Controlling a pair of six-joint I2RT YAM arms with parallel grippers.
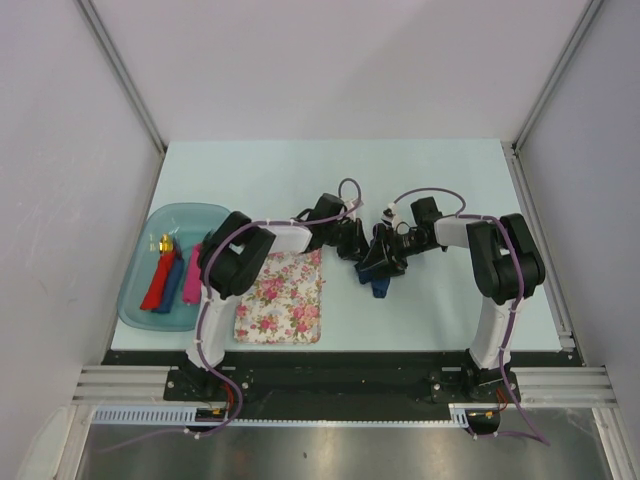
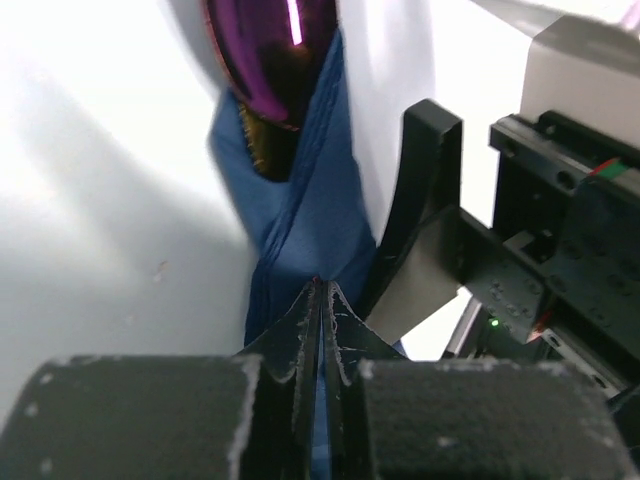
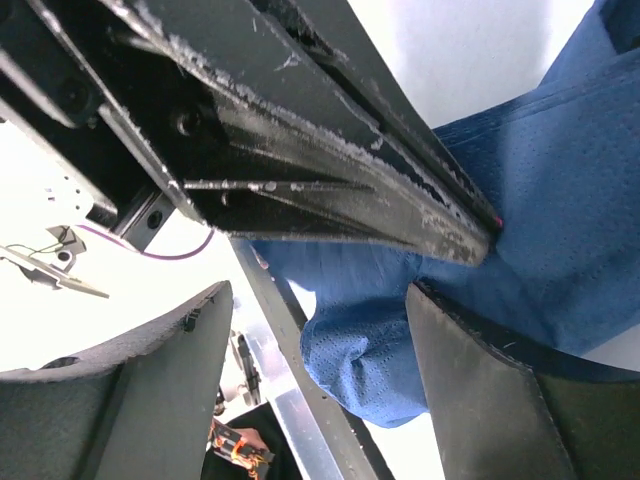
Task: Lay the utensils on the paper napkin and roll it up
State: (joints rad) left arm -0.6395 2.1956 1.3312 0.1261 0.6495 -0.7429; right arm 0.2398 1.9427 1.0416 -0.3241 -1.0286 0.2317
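Navy-blue thin paper napkin (image 2: 300, 215) lay twisted at the middle of the table (image 1: 440, 180), wrapped around the shiny purple spoon (image 2: 275, 50). The left pincer (image 2: 322, 300) was shut on nothing, its tips against the paper. The right pincer (image 3: 320, 350) was released, with its fingers spread either side of the paper.

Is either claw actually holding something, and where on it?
The left gripper is shut on nothing, touching the paper napkin partway along, away from the purple spoon bowl poking out. The right gripper is open, gripping nothing.
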